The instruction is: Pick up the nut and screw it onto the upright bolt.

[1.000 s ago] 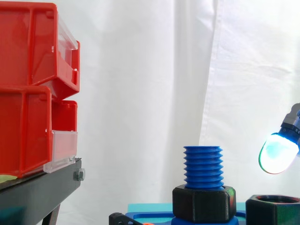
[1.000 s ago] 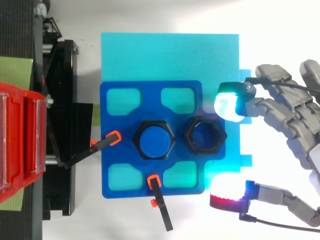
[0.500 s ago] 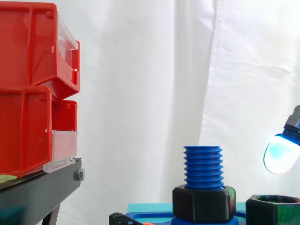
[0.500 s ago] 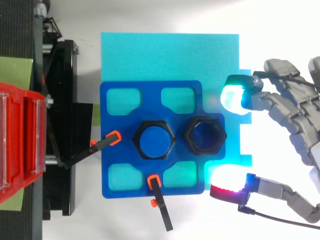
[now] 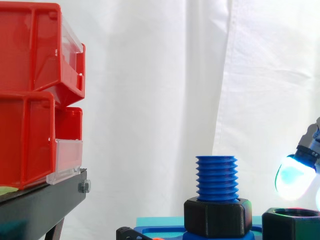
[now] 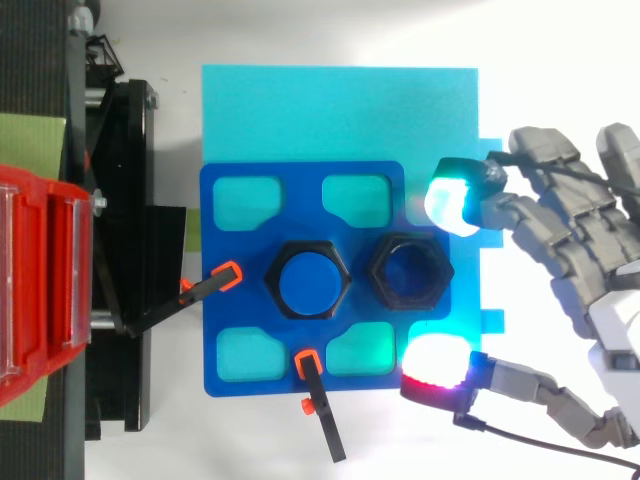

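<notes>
One black hexagonal plastic nut (image 6: 376,271) lies flat, bore upward, between and slightly below the grey robot hand's (image 6: 575,260) wide-spread, empty fingertips (image 6: 449,200). A second black nut (image 5: 217,218) rings the single upright blue threaded bolt (image 5: 216,177), farther from the fingertips.

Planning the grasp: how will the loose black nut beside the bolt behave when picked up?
The nut looks like rigid, thick-walled plastic: probably stiff and light. Its flat hex sides should resist rolling and suit a pinch. Lying flat on the blue plate, it seems unlikely to tip.
</notes>
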`<action>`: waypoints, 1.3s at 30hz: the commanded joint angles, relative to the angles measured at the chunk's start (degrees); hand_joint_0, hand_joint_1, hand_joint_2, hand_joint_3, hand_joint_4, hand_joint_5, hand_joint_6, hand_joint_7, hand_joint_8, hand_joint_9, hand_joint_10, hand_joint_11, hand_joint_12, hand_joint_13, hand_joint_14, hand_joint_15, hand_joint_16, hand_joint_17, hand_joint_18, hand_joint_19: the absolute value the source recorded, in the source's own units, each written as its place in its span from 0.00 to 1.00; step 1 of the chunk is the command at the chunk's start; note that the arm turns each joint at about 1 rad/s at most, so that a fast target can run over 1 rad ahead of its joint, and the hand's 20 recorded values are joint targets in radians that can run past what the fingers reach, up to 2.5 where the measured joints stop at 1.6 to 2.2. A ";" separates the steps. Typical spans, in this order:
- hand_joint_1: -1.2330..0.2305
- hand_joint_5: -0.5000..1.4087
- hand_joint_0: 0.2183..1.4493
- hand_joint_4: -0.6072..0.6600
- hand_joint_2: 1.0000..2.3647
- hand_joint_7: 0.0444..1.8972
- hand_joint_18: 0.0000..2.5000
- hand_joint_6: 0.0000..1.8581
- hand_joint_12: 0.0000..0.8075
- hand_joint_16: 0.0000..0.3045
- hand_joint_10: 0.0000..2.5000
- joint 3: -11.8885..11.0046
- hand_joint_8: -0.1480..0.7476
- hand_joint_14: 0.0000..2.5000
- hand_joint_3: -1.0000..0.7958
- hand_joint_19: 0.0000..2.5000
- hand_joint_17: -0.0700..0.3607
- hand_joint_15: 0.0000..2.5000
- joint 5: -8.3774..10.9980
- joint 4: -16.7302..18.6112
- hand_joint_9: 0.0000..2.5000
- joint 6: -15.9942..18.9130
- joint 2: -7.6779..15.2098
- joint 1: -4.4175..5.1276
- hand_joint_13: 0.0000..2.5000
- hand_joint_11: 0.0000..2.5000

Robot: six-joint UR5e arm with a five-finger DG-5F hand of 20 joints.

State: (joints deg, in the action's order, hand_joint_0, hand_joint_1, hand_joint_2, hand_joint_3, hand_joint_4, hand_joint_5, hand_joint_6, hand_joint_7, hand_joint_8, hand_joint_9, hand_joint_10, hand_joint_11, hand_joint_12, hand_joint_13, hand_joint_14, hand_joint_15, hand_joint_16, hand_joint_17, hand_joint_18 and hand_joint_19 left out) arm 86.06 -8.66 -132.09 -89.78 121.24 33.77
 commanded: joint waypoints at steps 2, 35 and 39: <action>0.35 0.12 0.11 0.66 0.00 0.36 0.01 0.27 0.47 0.15 0.00 -0.01 0.49 0.00 0.28 0.00 0.41 0.00 0.40 1.75 0.10 -1.54 0.49 0.16 0.11 0.00; 0.35 0.13 0.12 0.67 0.00 0.37 0.03 0.27 0.46 0.15 0.00 -0.01 0.49 0.00 0.28 0.00 0.40 0.00 -1.80 -0.10 0.12 -1.98 2.42 -0.90 0.13 0.00; 0.36 0.13 0.13 0.67 0.00 0.37 0.03 0.27 0.46 0.15 0.00 -0.01 0.49 0.00 0.28 0.00 0.39 0.00 -1.80 0.25 0.12 -2.16 2.42 -0.90 0.14 0.00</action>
State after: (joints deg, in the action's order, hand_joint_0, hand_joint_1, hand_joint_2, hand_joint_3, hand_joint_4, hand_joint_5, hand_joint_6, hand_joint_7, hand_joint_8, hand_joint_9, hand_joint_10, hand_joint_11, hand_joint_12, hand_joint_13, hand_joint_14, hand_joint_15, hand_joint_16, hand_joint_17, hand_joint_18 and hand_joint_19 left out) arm 86.05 -10.38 -131.95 -91.90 123.66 32.92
